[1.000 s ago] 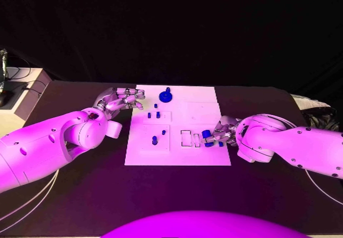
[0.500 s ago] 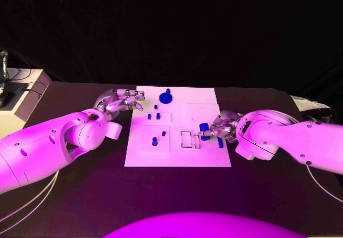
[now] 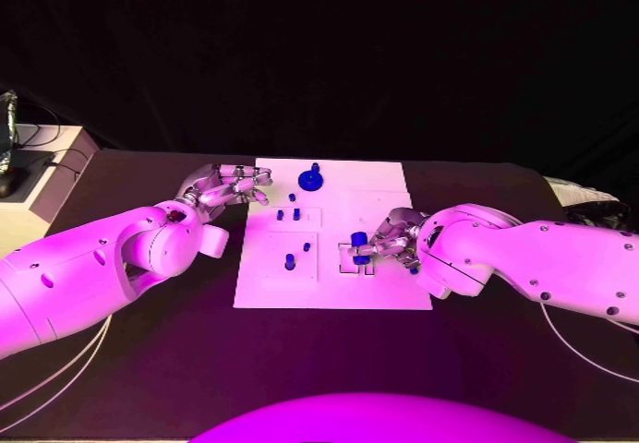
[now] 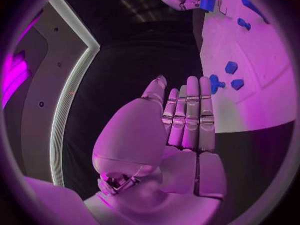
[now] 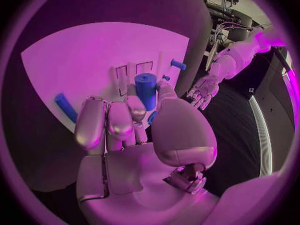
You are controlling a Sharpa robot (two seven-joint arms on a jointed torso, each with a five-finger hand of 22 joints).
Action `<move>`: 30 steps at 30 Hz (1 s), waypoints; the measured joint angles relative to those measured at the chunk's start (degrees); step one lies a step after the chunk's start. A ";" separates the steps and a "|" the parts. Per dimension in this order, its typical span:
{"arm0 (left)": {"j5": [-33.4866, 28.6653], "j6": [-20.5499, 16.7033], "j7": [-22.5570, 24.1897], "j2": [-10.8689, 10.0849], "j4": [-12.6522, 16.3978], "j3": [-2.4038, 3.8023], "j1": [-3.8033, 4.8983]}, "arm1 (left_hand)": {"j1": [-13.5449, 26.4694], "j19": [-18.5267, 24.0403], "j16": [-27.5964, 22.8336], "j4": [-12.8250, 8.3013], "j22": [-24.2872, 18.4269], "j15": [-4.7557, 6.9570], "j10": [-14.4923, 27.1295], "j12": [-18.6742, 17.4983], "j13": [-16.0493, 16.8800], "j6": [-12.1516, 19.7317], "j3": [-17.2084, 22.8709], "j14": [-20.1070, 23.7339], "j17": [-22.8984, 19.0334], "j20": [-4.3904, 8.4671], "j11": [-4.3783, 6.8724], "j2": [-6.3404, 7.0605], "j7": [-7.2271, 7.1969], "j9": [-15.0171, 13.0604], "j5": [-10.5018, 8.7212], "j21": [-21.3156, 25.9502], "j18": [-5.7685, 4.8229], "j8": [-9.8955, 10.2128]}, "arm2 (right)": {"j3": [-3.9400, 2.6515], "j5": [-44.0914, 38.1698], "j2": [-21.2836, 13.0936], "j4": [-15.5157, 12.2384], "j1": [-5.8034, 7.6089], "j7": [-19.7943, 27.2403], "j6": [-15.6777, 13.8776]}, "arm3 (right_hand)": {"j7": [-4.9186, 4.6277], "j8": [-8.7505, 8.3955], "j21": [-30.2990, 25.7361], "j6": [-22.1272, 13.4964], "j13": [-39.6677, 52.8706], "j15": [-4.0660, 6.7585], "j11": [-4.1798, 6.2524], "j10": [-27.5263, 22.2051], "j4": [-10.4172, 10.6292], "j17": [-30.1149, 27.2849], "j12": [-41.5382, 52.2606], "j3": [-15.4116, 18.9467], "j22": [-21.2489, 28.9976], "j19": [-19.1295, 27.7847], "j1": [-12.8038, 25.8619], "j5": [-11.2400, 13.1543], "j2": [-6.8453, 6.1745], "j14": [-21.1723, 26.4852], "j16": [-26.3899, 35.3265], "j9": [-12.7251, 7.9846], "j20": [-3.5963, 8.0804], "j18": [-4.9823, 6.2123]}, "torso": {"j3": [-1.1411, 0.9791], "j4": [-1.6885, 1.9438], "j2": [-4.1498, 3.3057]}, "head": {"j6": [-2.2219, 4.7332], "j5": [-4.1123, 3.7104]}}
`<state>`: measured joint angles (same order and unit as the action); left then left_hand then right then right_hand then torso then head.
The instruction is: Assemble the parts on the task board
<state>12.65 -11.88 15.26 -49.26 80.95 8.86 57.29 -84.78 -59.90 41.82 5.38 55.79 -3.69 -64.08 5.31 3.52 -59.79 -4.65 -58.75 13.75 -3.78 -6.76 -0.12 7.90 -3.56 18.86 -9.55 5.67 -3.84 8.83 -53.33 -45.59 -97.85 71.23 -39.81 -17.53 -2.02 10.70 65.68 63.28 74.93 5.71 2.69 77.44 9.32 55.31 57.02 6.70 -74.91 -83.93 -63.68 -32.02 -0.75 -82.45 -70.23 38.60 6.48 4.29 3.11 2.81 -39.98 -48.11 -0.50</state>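
Upright pegs (image 3: 288, 263) crowding task board (image 3: 386, 180)

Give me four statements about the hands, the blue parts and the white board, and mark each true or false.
1. The right hand holds a blue cylinder. True.
2. The left hand grips a blue part. False: it holds nothing, fingers extended beside the task board.
3. A blue knob-shaped part stands near the board's far edge. True.
4. The right hand rests off the board on the black table. False: it is over the board, near the rectangular slots.
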 measured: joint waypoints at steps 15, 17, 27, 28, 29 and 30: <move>0.00 0.01 -0.18 0.04 -0.05 0.00 0.00 | 0.00 0.00 0.00 0.00 0.00 0.21 0.00 0.20 0.00 0.00 0.00 0.20 0.00 0.00 0.00 0.00 0.00 0.00 0.00 0.00 0.00 0.00 | 0.23 0.81 2.09 1.51 -0.84 -0.10 0.65 | 0.02 -0.21 0.00 0.02 -0.01 -0.01 -0.01 0.00 -0.39 0.00 -0.23 0.08 0.01 0.02 0.25 0.56 0.25 0.00 0.00 0.11 -0.02 0.01 | -0.03 -0.09 -0.02 | -0.24 0.34; 0.00 0.01 -0.19 0.05 -0.06 0.00 0.00 | 0.00 0.00 0.00 0.00 0.00 0.20 0.00 0.20 0.00 0.00 0.00 0.20 0.00 0.00 0.00 0.00 0.00 0.00 0.00 0.00 0.00 0.00 | 0.23 0.72 2.18 1.68 -0.86 -0.10 0.68 | 0.03 -0.21 0.00 0.03 -0.01 -0.01 -0.01 0.00 -0.39 0.00 -0.44 0.08 0.01 0.02 0.25 0.56 0.24 0.01 0.00 0.11 -0.02 0.00 | -0.04 -0.09 -0.02 | -0.26 0.37; 0.00 0.01 -0.29 0.00 -0.07 0.00 0.00 | 0.00 0.00 0.29 0.16 0.00 0.20 0.00 0.19 0.00 0.32 -0.16 0.20 0.00 0.00 0.00 0.00 0.32 0.00 0.00 0.22 0.00 0.00 | 0.17 -0.02 2.66 2.40 -0.91 -0.10 1.07 | 0.05 0.16 -0.01 0.46 -0.02 -0.01 -0.42 -0.21 -1.44 0.00 -0.89 -0.65 -0.04 0.03 1.05 3.99 -0.56 0.01 0.22 0.12 -0.03 -0.01 | -0.08 -0.04 -0.04 | -0.48 0.56; 0.00 0.01 -0.30 -0.01 -0.07 0.00 0.00 | 0.00 0.00 0.29 0.16 0.01 0.20 -0.01 0.19 0.00 0.32 -0.16 0.20 0.00 0.00 0.00 0.00 0.32 0.00 0.00 0.22 0.00 0.00 | 0.16 -0.13 2.69 2.43 -0.92 -0.10 1.11 | 0.06 0.10 -0.01 0.47 -0.02 -0.01 -0.50 -0.31 -1.84 0.00 -0.89 -1.06 -0.04 0.03 1.35 4.83 -0.86 0.01 0.22 0.10 -0.03 -0.01 | -0.09 -0.04 -0.05 | -0.49 0.57; 0.00 0.01 -0.31 -0.01 -0.07 -0.02 0.00 | 0.00 0.00 0.29 0.16 0.00 0.20 0.10 0.19 0.00 0.32 -0.16 0.20 0.00 0.00 -0.10 0.00 0.32 0.00 0.00 0.22 0.00 0.00 | 0.15 -0.22 2.70 2.45 -0.93 -0.10 1.15 | 0.06 -0.02 0.00 0.48 -0.02 -0.02 -0.48 -0.33 -2.35 0.00 -0.89 -1.62 -0.04 0.03 1.71 5.79 -1.22 0.01 0.22 0.06 -0.03 -0.01 | -0.10 -0.04 -0.05 | -0.52 0.60; 0.00 0.01 -0.32 -0.02 -0.07 -0.02 0.00 | 0.00 0.00 0.29 0.16 0.00 0.21 0.21 0.19 0.00 0.32 -0.16 0.20 0.00 0.00 -0.22 0.00 0.32 0.00 0.00 0.23 0.00 0.00 | 0.15 -0.30 2.72 2.46 -0.93 -0.09 1.18 | 0.07 -0.08 -0.01 0.49 -0.02 -0.02 -0.41 -0.40 -3.74 0.00 -0.89 -3.96 -0.04 0.03 2.29 7.17 -1.86 0.01 0.22 0.03 -0.03 -0.01 | -0.10 -0.04 -0.05 | -0.55 0.62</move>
<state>12.65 -11.87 14.94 -49.28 80.87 8.84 57.29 -84.78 -59.90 42.11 5.54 55.80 -3.48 -63.87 5.50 3.52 -59.48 -4.81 -58.54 13.75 -3.78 -6.98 -0.12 8.21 -3.56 18.86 -9.33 5.67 -3.84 8.98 -53.63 -42.87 -95.39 70.29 -39.90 -16.36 -1.95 10.62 65.67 63.77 74.91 5.70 2.28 77.04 5.58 55.31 56.13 2.73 -74.95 -83.90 -61.39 -24.85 -2.61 -82.44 -70.01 38.63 6.44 4.28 3.02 2.77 -40.03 -48.66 0.12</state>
